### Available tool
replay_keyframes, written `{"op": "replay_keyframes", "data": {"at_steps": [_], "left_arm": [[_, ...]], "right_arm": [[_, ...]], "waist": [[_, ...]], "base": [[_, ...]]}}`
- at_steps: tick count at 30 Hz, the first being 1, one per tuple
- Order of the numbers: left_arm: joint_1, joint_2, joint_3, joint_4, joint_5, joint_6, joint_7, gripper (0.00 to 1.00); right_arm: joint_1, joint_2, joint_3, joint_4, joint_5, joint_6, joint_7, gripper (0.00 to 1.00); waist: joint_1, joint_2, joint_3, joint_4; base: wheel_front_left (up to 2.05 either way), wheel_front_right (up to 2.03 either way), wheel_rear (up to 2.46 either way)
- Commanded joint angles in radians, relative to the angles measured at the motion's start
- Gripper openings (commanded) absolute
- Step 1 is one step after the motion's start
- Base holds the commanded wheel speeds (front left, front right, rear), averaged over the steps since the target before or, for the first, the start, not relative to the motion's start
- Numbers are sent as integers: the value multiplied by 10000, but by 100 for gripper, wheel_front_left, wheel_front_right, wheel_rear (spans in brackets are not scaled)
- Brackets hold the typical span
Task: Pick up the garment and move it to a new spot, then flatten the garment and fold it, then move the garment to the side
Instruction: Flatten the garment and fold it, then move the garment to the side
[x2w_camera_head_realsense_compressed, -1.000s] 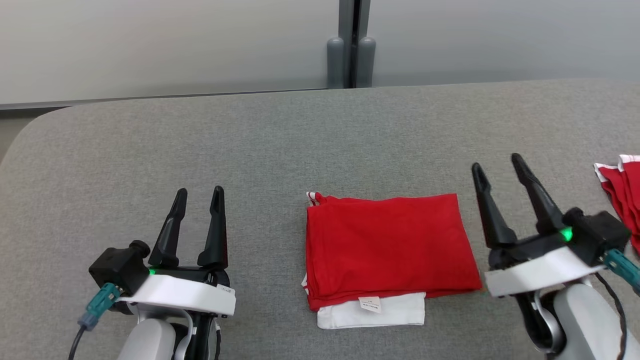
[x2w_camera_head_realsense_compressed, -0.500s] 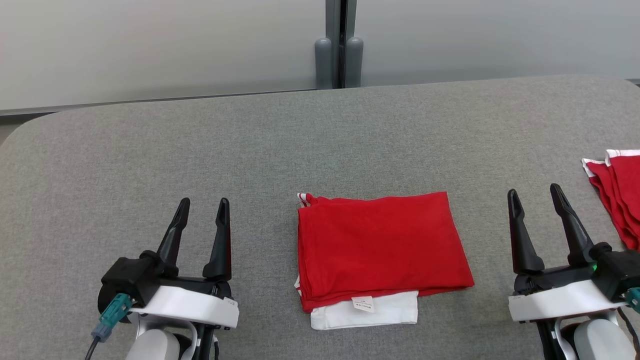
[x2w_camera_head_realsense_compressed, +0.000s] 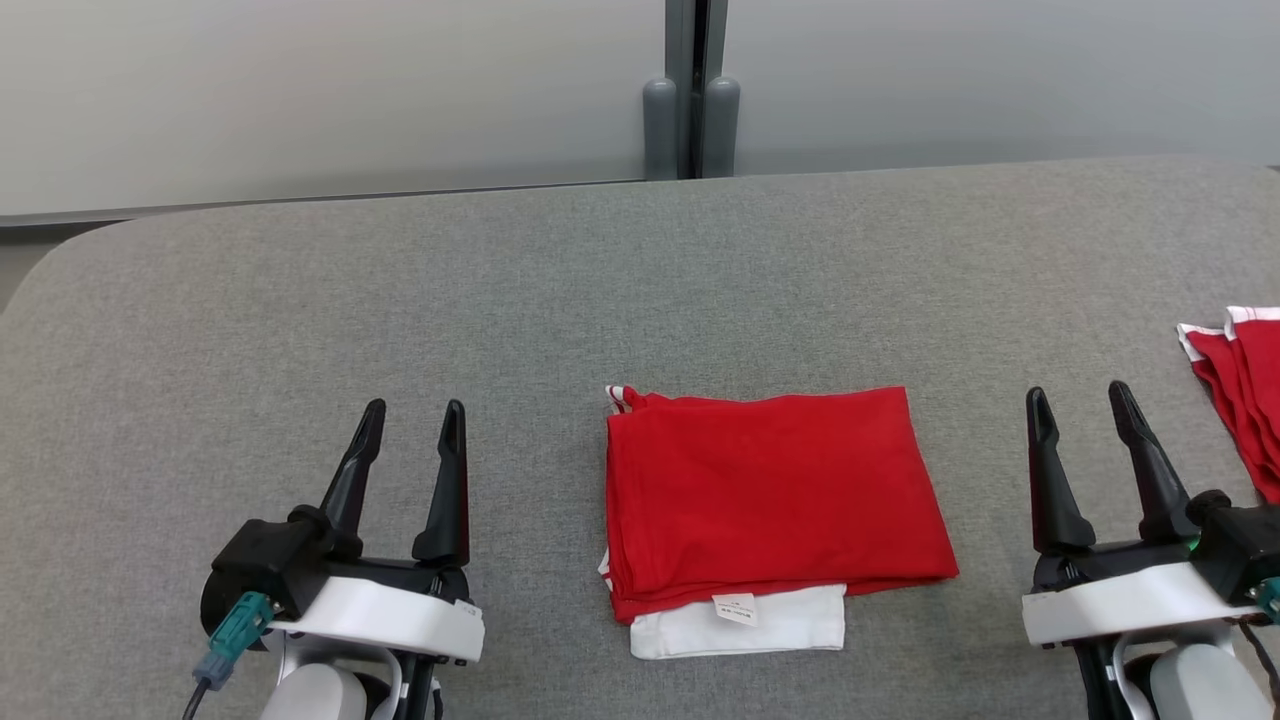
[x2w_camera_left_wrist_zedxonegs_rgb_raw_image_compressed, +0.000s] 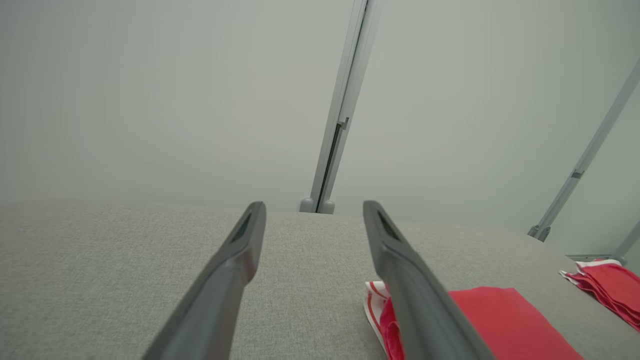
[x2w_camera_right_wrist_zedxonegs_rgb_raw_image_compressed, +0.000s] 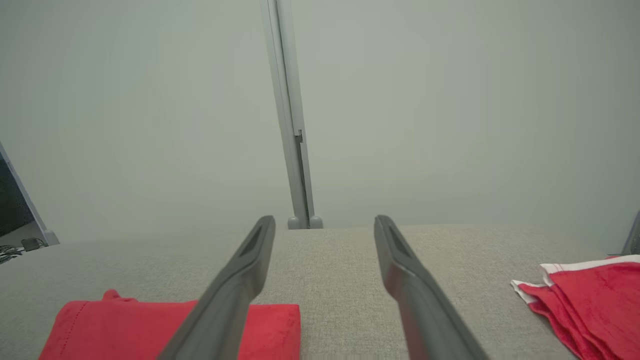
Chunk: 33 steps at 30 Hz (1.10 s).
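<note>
The left claw (x2w_camera_head_realsense_compressed: 415, 408) and the right claw (x2w_camera_head_realsense_compressed: 1077, 392) stood wide open and empty over the grey table (x2w_camera_head_realsense_compressed: 300, 290). Between them lay the folded red garment (x2w_camera_head_realsense_compressed: 770, 495), touching neither. Another red pile (x2w_camera_head_realsense_compressed: 1245, 385) lay just outside the right claw.

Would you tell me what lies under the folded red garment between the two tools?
A white layer with a small tag sticks out from the near edge of the red garment; the rest beneath is covered.
</note>
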Motion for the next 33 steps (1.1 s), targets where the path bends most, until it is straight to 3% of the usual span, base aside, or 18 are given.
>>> {"op": "replay_keyframes", "data": {"at_steps": [1, 4, 6, 17, 24, 25, 26, 33], "left_arm": [[31, 41, -8, 19, 2, 35, -39, 100], [-10, 39, -66, 52, -22, -4, -39, 100], [-57, 41, -106, 82, -24, -26, -39, 100], [-425, 41, -337, 80, 105, -25, -39, 100], [-508, 39, -404, 118, 122, -3, -41, 100], [-508, 38, -416, 123, 130, 3, -39, 100], [-504, 39, -414, 123, 137, 10, -39, 100], [-481, 36, -368, 138, 153, 5, -39, 100]], "right_arm": [[-7, 33, -46, 142, 100, 1, -3, 100], [-10, 239, 145, 740, 972, 2, -5, 100], [-156, 0, 375, 1217, 1205, -1, -5, 100], [-1191, 3, 1548, 3944, 2441, 1, 29, 100], [-1693, -74, 2463, 4971, 3485, 2, 87, 100], [-1747, -102, 2591, 5070, 3608, 2, 79, 34], [-1806, -172, 2739, 5134, 3638, 2, 70, 0], [-2332, -691, 2973, 4909, 2989, -1, -13, 0]], "waist": [[0, 0, 17, 35], [0, 0, 85, 109], [0, 0, 168, 169], [0, 0, 805, 573], [0, 0, 948, 726], [0, 0, 956, 732], [0, 0, 959, 728], [0, 0, 920, 380]], "base": [[0, 0, 0], [0, 0, 0], [0, 0, 0], [0, 0, 0], [0, 0, 0], [0, 0, 0], [0, 0, 0], [0, 0, 0]]}}
